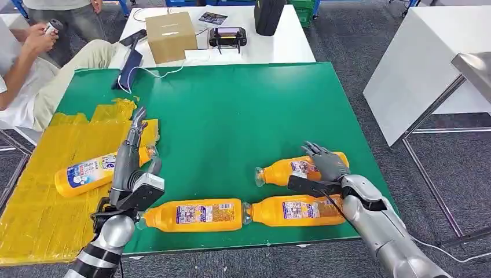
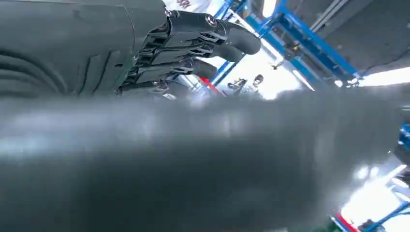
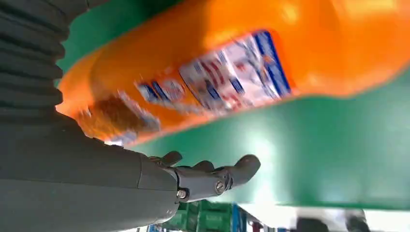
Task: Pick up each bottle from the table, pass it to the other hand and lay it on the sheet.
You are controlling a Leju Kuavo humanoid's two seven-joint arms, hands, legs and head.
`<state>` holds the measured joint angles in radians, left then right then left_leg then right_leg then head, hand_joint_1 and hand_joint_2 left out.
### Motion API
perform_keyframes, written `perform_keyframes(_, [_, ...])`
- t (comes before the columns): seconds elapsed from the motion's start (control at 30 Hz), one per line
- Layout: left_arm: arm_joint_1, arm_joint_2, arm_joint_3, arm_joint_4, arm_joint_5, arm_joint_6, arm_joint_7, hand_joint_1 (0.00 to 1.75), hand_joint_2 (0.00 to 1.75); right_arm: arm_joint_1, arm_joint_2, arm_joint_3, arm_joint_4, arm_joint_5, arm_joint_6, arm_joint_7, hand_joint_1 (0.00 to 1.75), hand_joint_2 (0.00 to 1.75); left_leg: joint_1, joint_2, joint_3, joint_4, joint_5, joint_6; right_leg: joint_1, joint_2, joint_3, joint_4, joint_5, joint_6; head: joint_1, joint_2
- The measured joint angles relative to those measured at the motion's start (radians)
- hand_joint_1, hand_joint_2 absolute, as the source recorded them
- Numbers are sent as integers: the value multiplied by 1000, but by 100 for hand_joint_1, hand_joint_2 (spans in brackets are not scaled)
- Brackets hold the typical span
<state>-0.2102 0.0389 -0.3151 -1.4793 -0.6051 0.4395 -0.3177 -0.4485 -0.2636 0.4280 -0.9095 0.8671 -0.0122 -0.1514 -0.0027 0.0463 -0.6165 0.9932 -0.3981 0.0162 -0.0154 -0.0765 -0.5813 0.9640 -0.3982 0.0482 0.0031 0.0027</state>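
Right robot hand (image 1: 325,164) sits over the rear orange plastic bottle (image 1: 301,169) at about 4 o'clock on the green tabletop (image 1: 231,116), fingers spread, nothing gripped yet. In the right wrist view the bottle (image 3: 232,72) lies just beside the fingers (image 3: 217,179).

Left robot hand (image 1: 134,165) hangs with fingers extended and empty at 8 o'clock, at the edge of the crinkled yellow sheet (image 1: 35,214). One orange bottle with a blue-white label (image 1: 92,172) lies on the sheet.

Two more orange bottles lie neck to base along the front edge: middle (image 1: 194,215) and right (image 1: 292,209).

Risks:
- Round bottle may roll away as the fingers close.
- Right forearm is near the front-right bottle; a sweep could push it off the edge.
- Handover could slip on smooth plastic.
- Sheet is wrinkled; a laid bottle may roll.

Labels: printed, multicolour; text too blurred to read, no brand legible.
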Motion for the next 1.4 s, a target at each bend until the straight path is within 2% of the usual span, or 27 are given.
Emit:
perform_keyframes(0.23, [20, -3, -26, -61, 43, 5, -39, 0, 175, -34, 0, 26, 104, 8, 2, 3, 0, 175, 0, 0, 0, 0, 0, 0, 0, 0, 0, 0, 0, 0, 0, 0])
perform_keyframes(0.63, [28, -3, -50, -88, 55, 9, -48, 0, 175, -81, 2, 50, 181, 37, 3, 23, 0, 175, 0, 0, 2, 0, 0, 0, 0, 0, 1, 0, 0, 0, 0, 0])
perform_keyframes(0.67, [28, -3, -53, -89, 61, 10, -49, 0, 175, -89, 4, 58, 196, 53, -2, 36, 19, 175, 0, 0, 2, 0, 0, 0, 0, 0, 2, 0, 0, 0, 0, 0])
perform_keyframes(0.7, [28, -3, -58, -90, 62, 12, -50, 0, 175, -96, 7, 65, 210, 67, -10, 47, 66, 175, 0, 0, 2, 0, 0, 0, 0, 0, 2, 0, 0, 0, 0, 0])
perform_keyframes(0.73, [28, -3, -64, -91, 64, 15, -49, 0, 175, -105, 10, 73, 229, 87, -22, 67, 86, 175, 0, 0, 3, 0, 0, 0, 0, 0, 2, 0, 0, 0, 0, 0])
perform_keyframes(0.87, [29, -5, -70, -95, 74, 19, -48, 0, 175, -127, 23, 103, 282, 152, -64, 139, 86, 175, 0, 1, 5, 0, 0, 0, 0, 0, 4, 0, 0, 0, 0, 0])
perform_keyframes(0.9, [30, -5, -71, -95, 77, 19, -47, 0, 175, -130, 27, 111, 291, 161, -72, 149, 134, 175, 0, 1, 6, 0, 0, 0, 0, 0, 4, 0, 0, 0, 0, 0])
perform_keyframes(0.93, [31, -5, -72, -95, 78, 18, -47, 0, 175, -134, 29, 114, 299, 166, -75, 154, 141, 175, 0, 1, 6, 0, 0, 0, 0, 0, 5, -1, 0, 0, 0, 0])
perform_keyframes(0.97, [31, -5, -73, -95, 78, 18, -47, 0, 175, -136, 32, 117, 307, 168, -76, 155, 159, 175, 0, 0, 7, 0, 0, 0, 0, 0, 5, -1, 0, 0, 0, 0])
perform_keyframes(1.0, [31, -5, -74, -95, 79, 18, -47, 0, 175, -140, 34, 119, 313, 168, -79, 157, 168, 175, 0, 0, 7, 0, 0, 0, 0, 0, 5, -1, 0, 0, 0, 0])
perform_keyframes(1.03, [31, -5, -74, -95, 80, 18, -47, 0, 175, -143, 36, 123, 319, 170, -80, 159, 175, 175, 0, 0, 8, 0, 0, 0, 0, 0, 6, -1, 0, 0, -1, 0])
perform_keyframes(1.17, [40, -5, -74, -103, 79, 11, -39, 0, 175, -143, 40, 130, 329, 188, -117, 188, 175, 175, 0, 0, 9, 0, 0, 0, -1, 0, 7, -1, 0, 0, -1, 0])
perform_keyframes(1.27, [59, -7, -75, -122, 55, -4, -20, 0, 175, -125, 45, 122, 322, 209, -193, 227, 175, 175, 0, 0, 8, 0, 0, 0, -1, 0, 7, -1, 0, 0, 0, 0])
perform_keyframes(1.4, [90, -14, -75, -156, 27, -24, -2, 0, 175, -75, 55, 67, 245, 250, -228, 264, 175, 175, 0, 0, 6, 0, 0, 1, -1, 0, 6, -1, 0, 0, 0, 0])
